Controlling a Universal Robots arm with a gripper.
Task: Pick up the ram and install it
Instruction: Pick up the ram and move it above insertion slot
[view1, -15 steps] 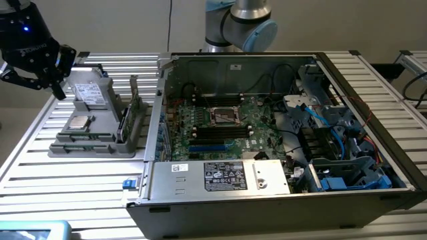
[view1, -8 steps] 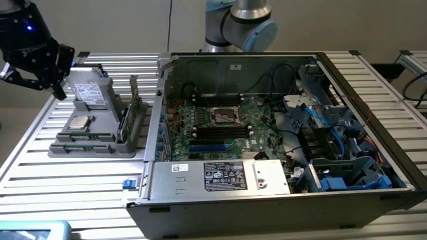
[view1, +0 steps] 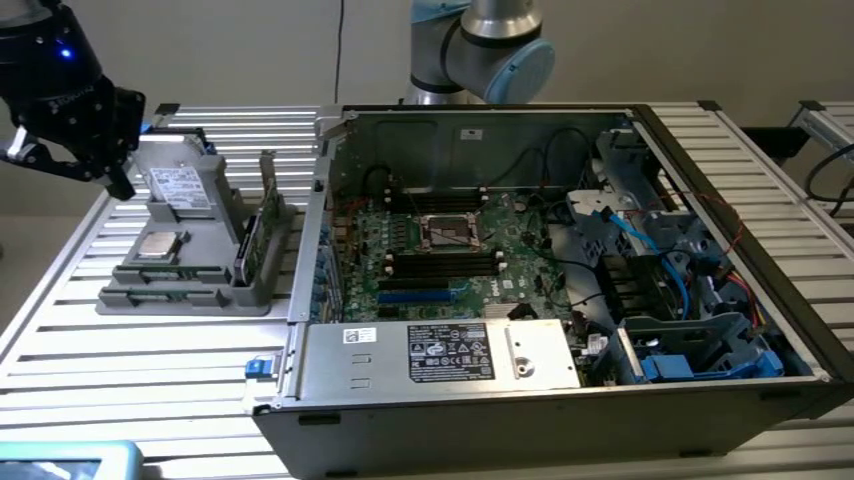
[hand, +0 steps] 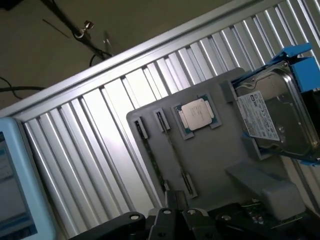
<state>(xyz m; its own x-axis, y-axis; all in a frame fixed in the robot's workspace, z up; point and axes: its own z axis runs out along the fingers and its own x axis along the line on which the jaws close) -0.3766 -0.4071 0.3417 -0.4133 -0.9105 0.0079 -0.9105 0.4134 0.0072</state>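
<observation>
Clenched, empty pincer (view1: 115, 178) hovers near the bench's edge above a grey tray (view1: 180, 292) whose slots hold the ram (view1: 272, 215) upright for grasping.

The worktop (view1: 160, 350) is ribbed bare metal, bright and satin. The holder (hand: 215, 160) on it is matt grey plastic, smooth. The processor (hand: 197, 114) has a silvery brushed-metal lid. The hard drive (hand: 287, 107) shows glossy metal with a white paper label, in a blue plastic bracket (hand: 300, 55). The ram (view1: 251, 248) is dull dark-green circuit board. The computer case (view1: 534, 425) is dark matt metal; its power supply (view1: 534, 355) is plain grey sheet metal.
</observation>
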